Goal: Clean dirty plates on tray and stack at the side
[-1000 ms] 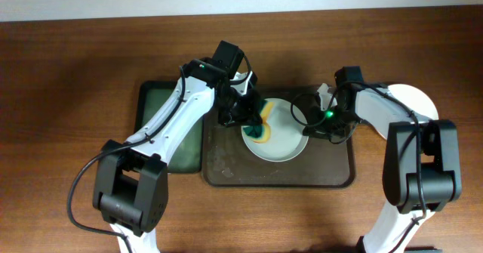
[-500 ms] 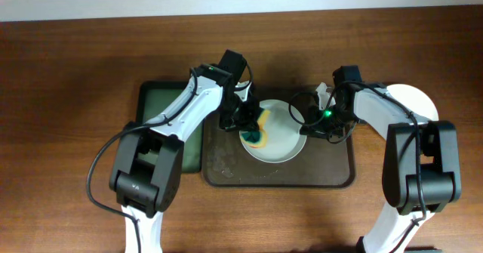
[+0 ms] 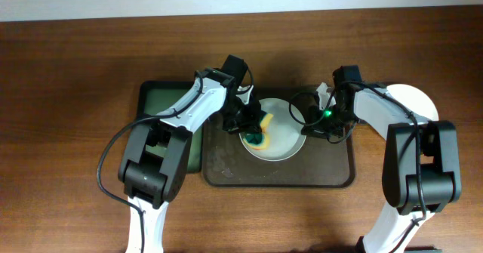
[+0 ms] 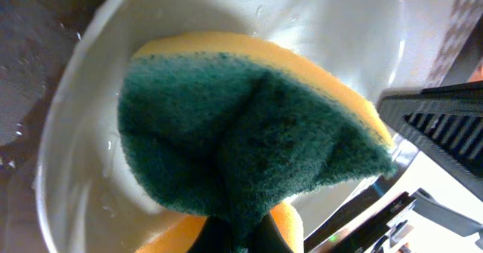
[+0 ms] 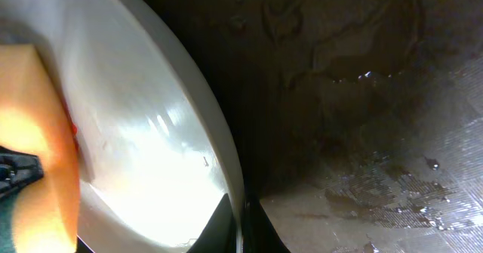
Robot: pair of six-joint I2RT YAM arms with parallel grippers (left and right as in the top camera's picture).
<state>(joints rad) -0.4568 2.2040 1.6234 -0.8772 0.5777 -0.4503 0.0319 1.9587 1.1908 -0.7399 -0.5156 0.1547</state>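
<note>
A white plate (image 3: 281,137) lies on the dark brown tray (image 3: 317,174). My left gripper (image 3: 251,129) is shut on a yellow and green sponge (image 3: 260,131) pressed onto the plate's left part. In the left wrist view the sponge (image 4: 249,140) fills the frame over the plate (image 4: 75,132). My right gripper (image 3: 311,126) is shut on the plate's right rim. In the right wrist view my fingers (image 5: 240,226) pinch the rim (image 5: 189,102), and a small red smear shows beside the sponge (image 5: 38,155). Another white plate (image 3: 415,102) lies right of the tray.
A smaller black tray with green inside (image 3: 162,113) stands left of the brown tray. The brown tray's surface (image 5: 377,132) is wet. The wooden table (image 3: 68,94) surrounds both trays.
My left gripper has slid the sponge slightly down on the plate. The left arm's elbow has shifted right. The right arm has not moved.
</note>
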